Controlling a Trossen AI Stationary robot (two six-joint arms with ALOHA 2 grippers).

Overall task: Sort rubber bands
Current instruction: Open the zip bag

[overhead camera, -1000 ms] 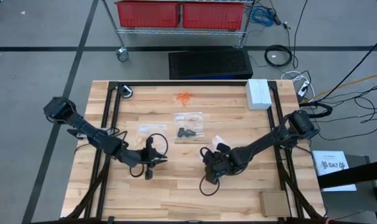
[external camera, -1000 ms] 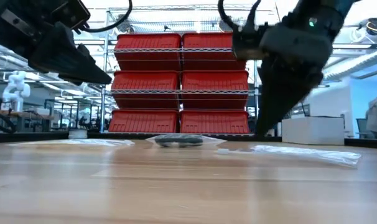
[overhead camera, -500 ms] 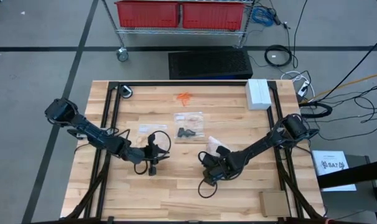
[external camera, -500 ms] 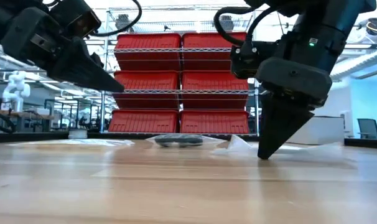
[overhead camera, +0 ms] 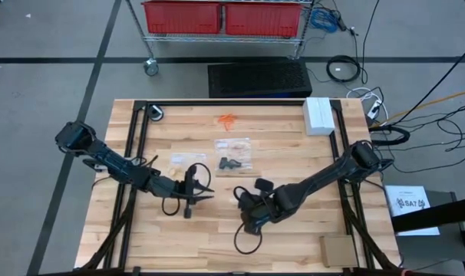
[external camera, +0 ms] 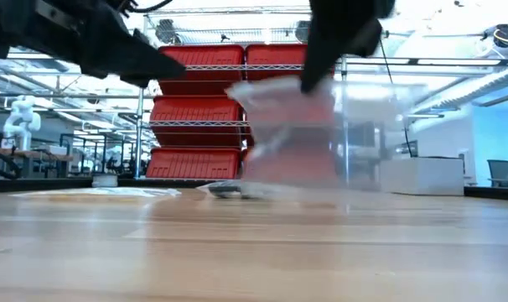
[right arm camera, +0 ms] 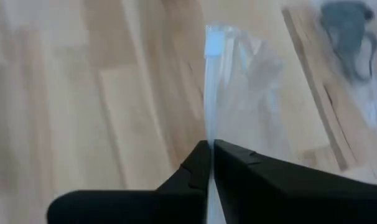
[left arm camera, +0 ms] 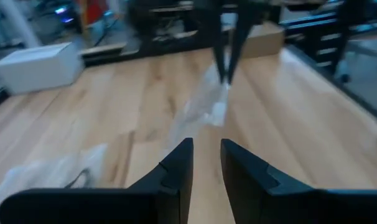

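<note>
Near the middle of the wooden table (overhead camera: pixel 294 146), the right gripper (right arm camera: pixel 211 147) has its 2 dark fingers pinched together on the edge of a clear plastic bag (external camera: pixel 321 126), which hangs lifted off the tabletop in the low view. I cannot make out anything inside that bag.

To its left, the left gripper (left arm camera: pixel 205 152) hovers above the wood, fingers parted by a narrow gap with nothing between them, pointing toward the hanging bag.

Toward the far side of the table, an orange cluster of rubber bands (overhead camera: pixel 228 119) lies loose on the wood. Closer in, a black cluster of rubber bands (overhead camera: pixel 229 162) sits inside a flat clear bag (overhead camera: pixel 234 153). Another flat bag (overhead camera: pixel 185 159) lies just left of that. A white box (overhead camera: pixel 318 115) rests at the far right corner.
</note>
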